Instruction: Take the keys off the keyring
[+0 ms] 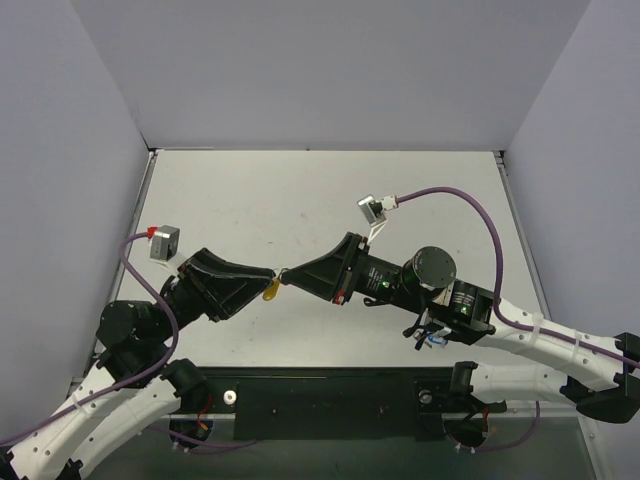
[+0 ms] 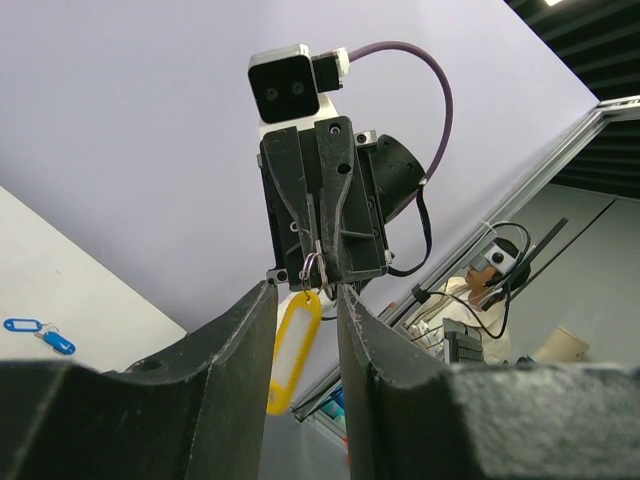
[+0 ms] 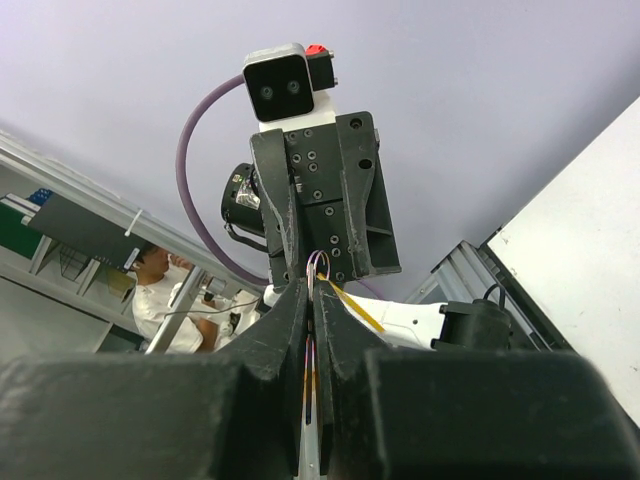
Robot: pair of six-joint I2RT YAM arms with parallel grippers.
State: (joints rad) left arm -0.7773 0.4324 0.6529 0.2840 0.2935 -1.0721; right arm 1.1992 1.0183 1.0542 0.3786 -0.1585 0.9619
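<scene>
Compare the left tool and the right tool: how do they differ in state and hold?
The left tool has its fingers apart; the right tool is pressed shut. The right tool pinches the keyring; the left tool only straddles the yellow-capped key hanging from it, with a gap visible. Both face each other, tips nearly meeting.

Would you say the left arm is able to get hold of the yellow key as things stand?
Probably yes: the yellow key hangs from the ring pinched by the right gripper, and sits between the left gripper's open fingers, with nothing in the way.
</scene>
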